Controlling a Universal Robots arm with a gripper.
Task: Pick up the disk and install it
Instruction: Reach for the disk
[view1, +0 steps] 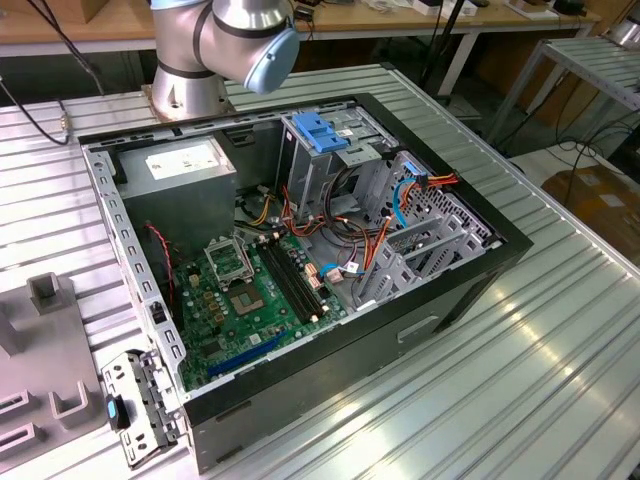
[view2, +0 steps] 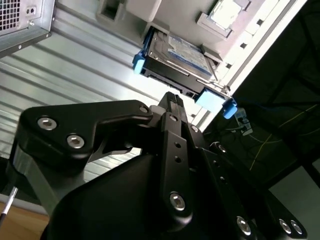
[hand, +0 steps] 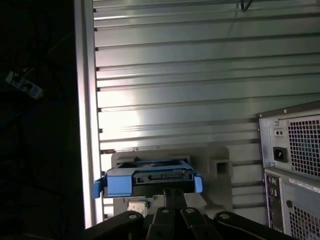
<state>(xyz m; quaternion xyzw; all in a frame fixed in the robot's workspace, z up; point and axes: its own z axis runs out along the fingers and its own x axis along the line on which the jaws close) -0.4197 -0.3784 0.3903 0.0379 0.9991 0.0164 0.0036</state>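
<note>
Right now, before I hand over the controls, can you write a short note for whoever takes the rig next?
Gripper: poised above the near end of the disk, in both wrist views.
Disk: lies in a grey stand on the ribbed table, outside the computer case.
Under way: the approach to the disk.
Left: the disk is not yet lifted off the stand, and not yet in the case's drive cage.

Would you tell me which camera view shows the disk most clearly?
The second wrist view: the disk shows its labelled face and blue rails there. The first wrist view shows the disk end-on, a blue rail at each side.
</note>
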